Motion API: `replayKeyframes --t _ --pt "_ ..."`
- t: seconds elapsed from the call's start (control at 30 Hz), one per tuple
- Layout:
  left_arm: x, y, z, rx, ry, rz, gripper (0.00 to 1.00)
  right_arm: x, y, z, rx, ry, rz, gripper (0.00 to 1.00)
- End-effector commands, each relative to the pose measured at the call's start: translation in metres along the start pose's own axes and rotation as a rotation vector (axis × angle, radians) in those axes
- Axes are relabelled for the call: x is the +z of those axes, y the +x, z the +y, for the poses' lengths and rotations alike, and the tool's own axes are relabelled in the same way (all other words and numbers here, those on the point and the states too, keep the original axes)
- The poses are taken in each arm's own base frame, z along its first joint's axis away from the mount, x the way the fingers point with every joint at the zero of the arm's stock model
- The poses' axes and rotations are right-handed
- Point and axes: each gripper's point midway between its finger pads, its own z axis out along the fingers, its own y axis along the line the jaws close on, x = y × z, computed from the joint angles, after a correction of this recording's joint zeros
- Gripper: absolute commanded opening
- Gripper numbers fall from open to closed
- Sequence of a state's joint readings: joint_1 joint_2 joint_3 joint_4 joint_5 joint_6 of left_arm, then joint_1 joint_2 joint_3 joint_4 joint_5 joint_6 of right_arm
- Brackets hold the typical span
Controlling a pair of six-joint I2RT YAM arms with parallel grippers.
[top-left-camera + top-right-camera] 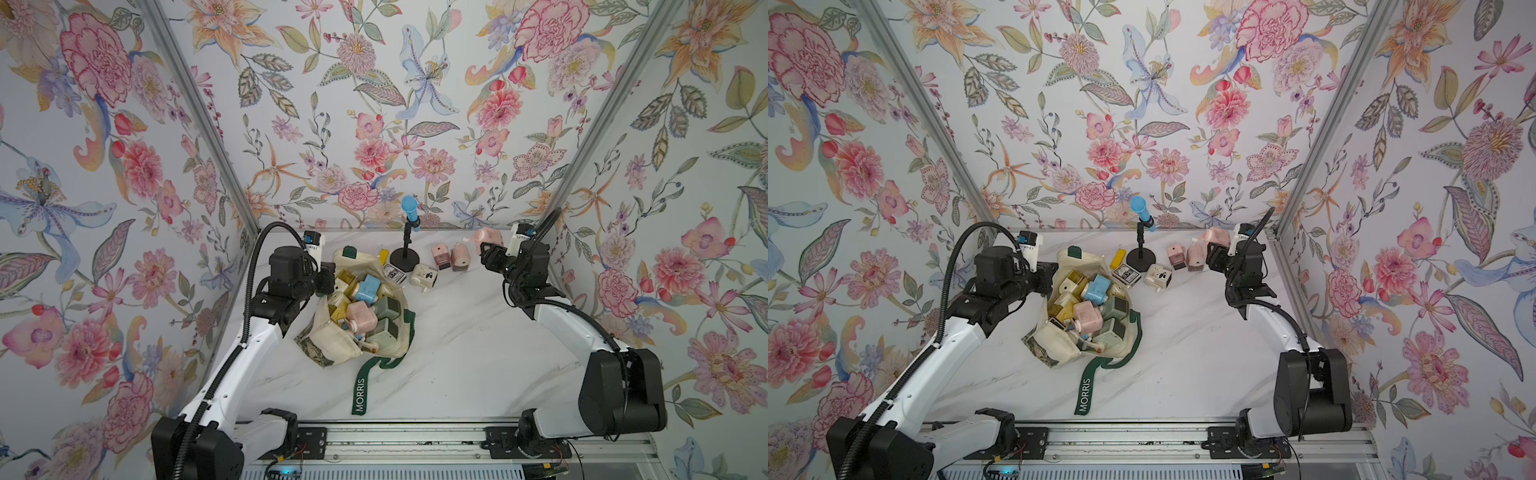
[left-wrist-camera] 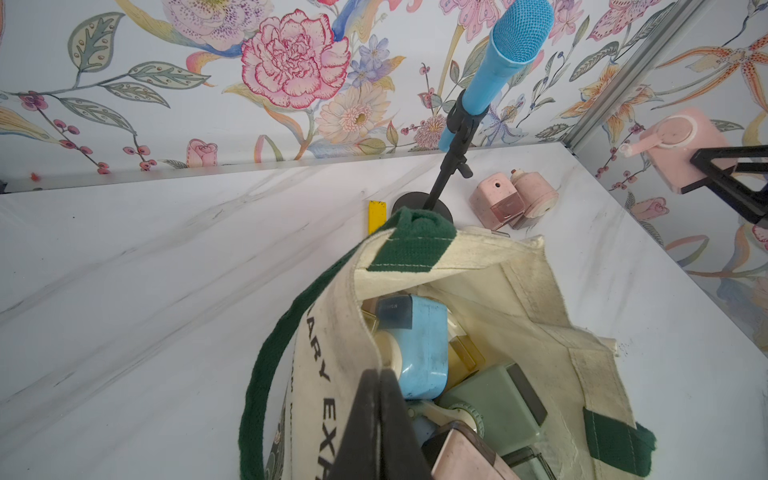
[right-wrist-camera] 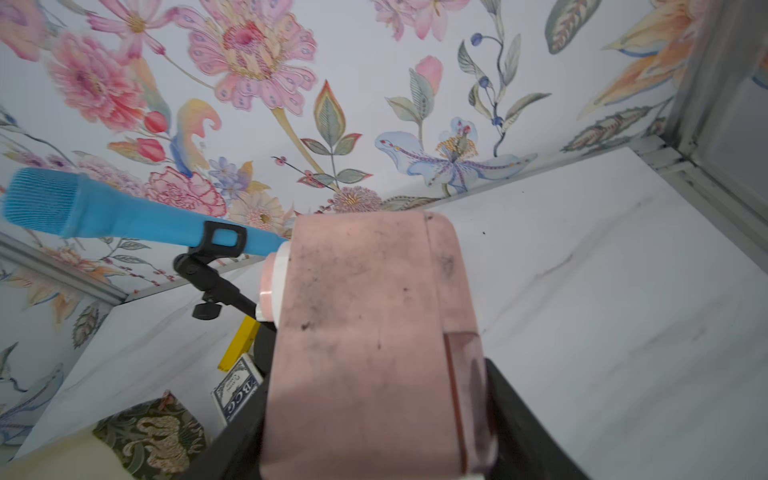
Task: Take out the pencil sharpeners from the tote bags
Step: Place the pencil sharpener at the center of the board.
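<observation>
our left gripper [image 2: 375, 378] is pinched shut on the tote bag [image 2: 490, 266] rim; our right gripper [image 1: 487, 246] clasps a pink sharpener [image 3: 365, 332] above the far right corner of the tabletop [image 1: 478, 353].

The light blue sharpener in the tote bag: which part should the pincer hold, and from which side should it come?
Grip the light blue sharpener across the flat sides of its boxy body, coming from above through the open mouth of the tote bag. It lies on top of the pile, uncovered; the cream round part at its end would probably slip.
</observation>
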State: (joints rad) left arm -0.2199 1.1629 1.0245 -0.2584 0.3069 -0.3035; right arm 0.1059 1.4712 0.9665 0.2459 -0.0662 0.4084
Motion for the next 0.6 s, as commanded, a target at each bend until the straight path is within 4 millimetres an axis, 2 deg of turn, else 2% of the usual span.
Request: replayKeyframes --t 0.0,0.17,0.33,0.57 --pt "-0.008 -0.022 -0.003 0.006 0.012 -0.058 0.00 0.016 -0.007 -0.020 0.008 0.122 0.001 0.43" --pt "-0.009 -0.023 -0.003 0.006 0.013 -0.062 0.00 0.039 0.004 -0.047 -0.011 0.232 0.046 0.43" --pt "-0.009 -0.024 -0.003 0.005 0.015 -0.063 0.00 0.064 0.018 -0.062 -0.036 0.288 0.122 0.45" --pt "-0.011 -0.025 -0.003 0.004 0.011 -0.067 0.00 0.088 0.032 -0.078 -0.049 0.349 0.166 0.45"
